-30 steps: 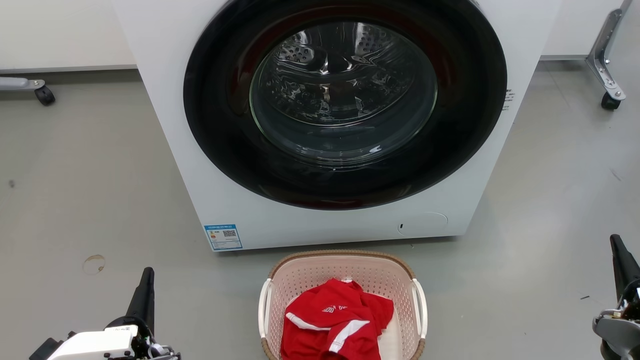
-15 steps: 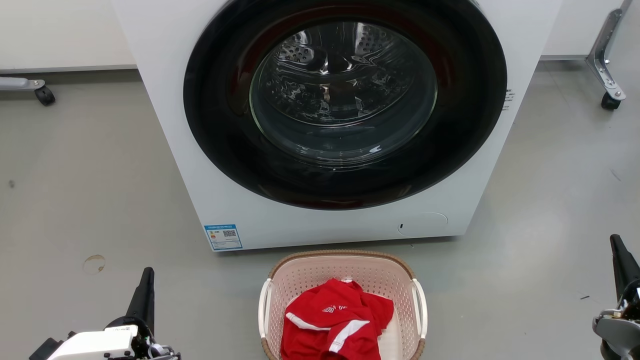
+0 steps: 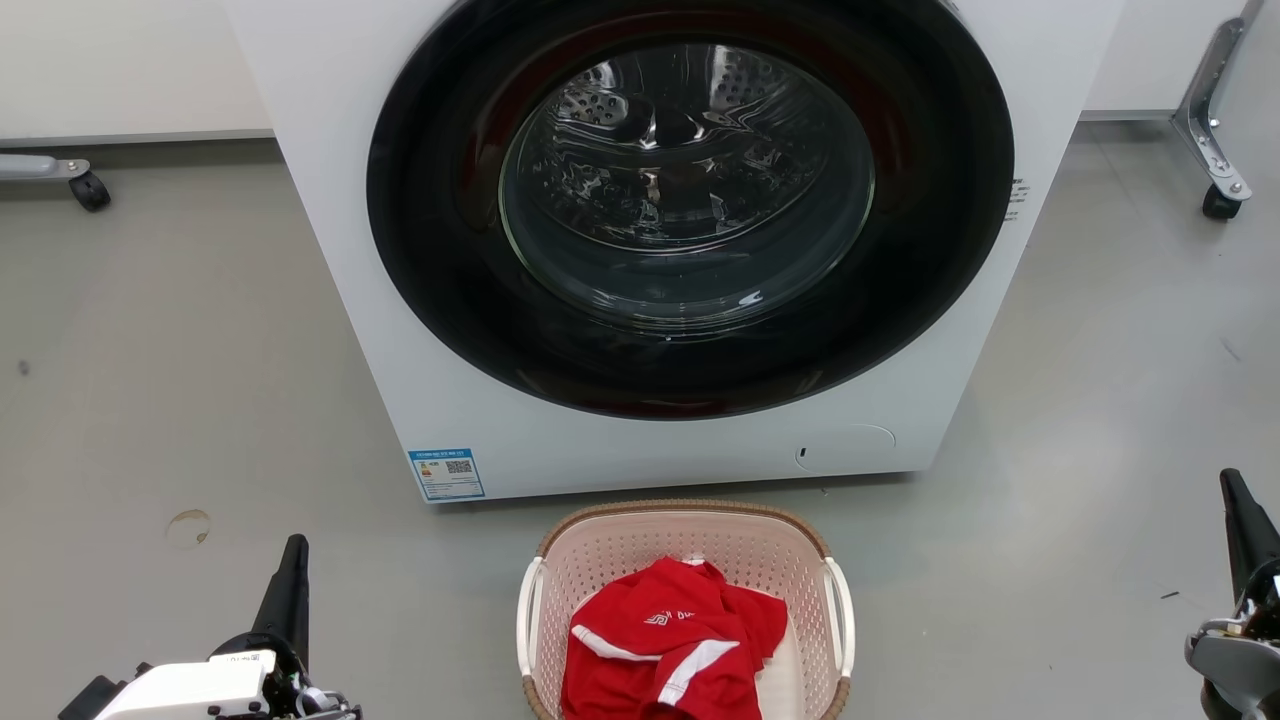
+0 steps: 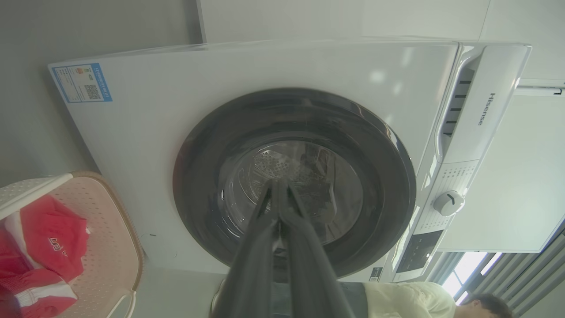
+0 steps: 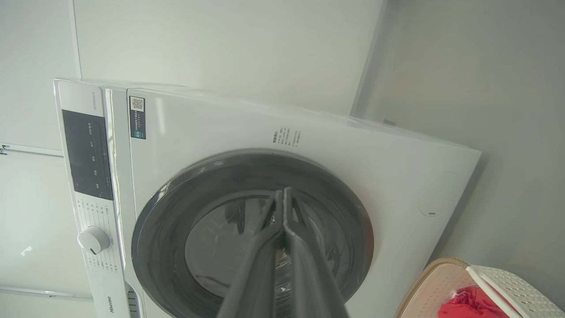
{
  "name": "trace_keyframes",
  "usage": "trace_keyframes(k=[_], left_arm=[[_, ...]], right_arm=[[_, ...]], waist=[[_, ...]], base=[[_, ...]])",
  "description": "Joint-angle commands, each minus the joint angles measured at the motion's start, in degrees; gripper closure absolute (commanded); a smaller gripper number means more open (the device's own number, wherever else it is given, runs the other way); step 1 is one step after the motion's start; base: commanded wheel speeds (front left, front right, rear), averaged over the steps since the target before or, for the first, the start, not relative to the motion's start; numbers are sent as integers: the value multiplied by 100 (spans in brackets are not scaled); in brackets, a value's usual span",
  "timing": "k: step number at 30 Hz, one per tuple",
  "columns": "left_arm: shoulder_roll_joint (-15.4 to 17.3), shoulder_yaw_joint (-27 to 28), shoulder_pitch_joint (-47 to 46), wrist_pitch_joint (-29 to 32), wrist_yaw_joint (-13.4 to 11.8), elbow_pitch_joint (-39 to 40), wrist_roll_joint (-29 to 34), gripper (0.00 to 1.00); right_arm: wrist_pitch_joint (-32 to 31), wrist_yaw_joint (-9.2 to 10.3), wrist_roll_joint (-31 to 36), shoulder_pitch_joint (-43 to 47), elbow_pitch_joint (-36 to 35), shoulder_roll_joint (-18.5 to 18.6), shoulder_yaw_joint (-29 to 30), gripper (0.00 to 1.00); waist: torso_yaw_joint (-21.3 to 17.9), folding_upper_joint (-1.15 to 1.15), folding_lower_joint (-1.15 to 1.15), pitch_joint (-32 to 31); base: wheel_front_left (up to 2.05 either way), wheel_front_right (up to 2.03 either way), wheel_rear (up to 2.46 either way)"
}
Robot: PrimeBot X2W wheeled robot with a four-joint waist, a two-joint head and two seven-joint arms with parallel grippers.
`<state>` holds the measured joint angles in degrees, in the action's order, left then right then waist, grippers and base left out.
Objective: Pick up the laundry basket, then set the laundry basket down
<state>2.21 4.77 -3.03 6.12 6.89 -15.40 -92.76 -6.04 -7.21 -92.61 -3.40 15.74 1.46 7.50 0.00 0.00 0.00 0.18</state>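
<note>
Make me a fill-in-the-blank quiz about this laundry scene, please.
The pale pink perforated plastic laundry basket holds a crumpled ____ garment.
It stands on the grey floor, in ____ of the white front-loading washing machine.
The left gripper and the right gripper, dark and two-fingered, are both ____, touching nothing.
Missing words: red; front; shut.
</note>
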Motion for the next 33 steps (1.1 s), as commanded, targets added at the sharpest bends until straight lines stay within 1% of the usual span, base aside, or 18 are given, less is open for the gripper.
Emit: trace_keyframes(k=[1, 33], left_arm=[[66, 175, -316, 36, 59, 136, 60, 100], [66, 174, -316, 36, 59, 137, 59, 100]], right_arm=[[-45, -28, 45, -278, -171, 142, -98, 100], [-45, -28, 44, -278, -171, 142, -98, 100]], waist=[[0, 0, 0, 0], [0, 0, 0, 0]], base=[[0, 0, 0], [0, 0, 0]])
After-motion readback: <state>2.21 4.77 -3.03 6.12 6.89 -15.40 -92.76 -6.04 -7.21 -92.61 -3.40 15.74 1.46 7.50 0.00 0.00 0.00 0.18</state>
